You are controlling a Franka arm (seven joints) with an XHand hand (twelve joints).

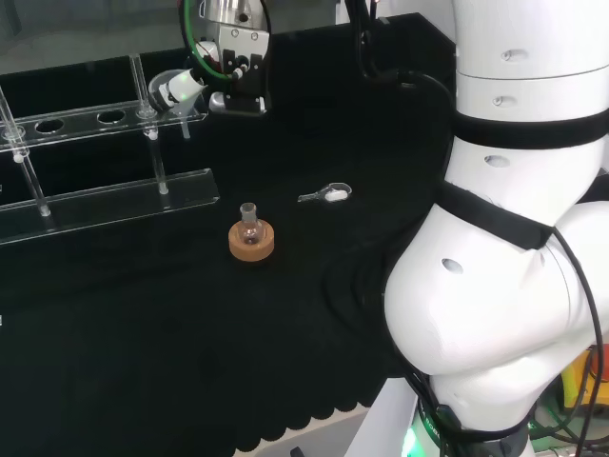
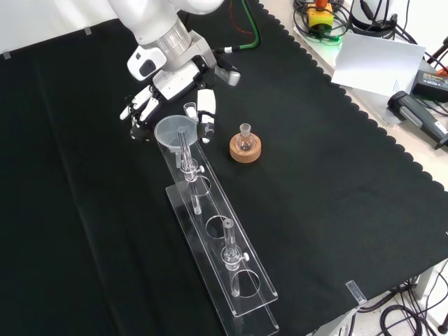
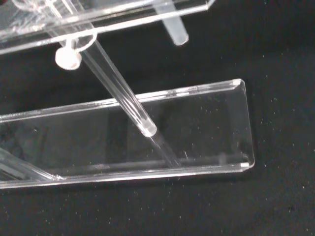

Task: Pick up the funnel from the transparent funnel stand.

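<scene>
Hand (image 2: 164, 98) sits at the far end of the transparent funnel stand (image 2: 241, 290) in the front view, fingers (image 2: 206, 105) pointing down around the funnel (image 2: 175, 131); one white-tipped finger hangs just right of the funnel cone, the other fingers (image 2: 140, 108) fan out to its left, so the cone sits between them; fingers look relaxed and spread, not wrapped round the cone; whether any fingertip touches the rim I cannot tell; funnel is seated in the end hole of the stand's top rail, cone up, stem running down through the rail; in the head view the hand (image 1: 233, 67) hangs over the right end of the stand (image 1: 105, 195), the funnel (image 1: 169, 88) just left of the fingers, a white fingertip (image 1: 181, 88) lying against or right beside the cone; wrist view shows the funnel stem (image 3: 118, 93) slanting down from the top rail, its tip above the stand's base plate (image 3: 197, 128), not touching it as far as I can see; small flask (image 2: 244, 140) on a cork ring (image 2: 245, 151) stands on the cloth (image 2: 336, 175) right of the fingers in the front view, apart from them; in the head view a small clear scoop-like piece (image 1: 326, 195) lies on the cloth, well apart from the fingers, nearer the camera and to the right
</scene>
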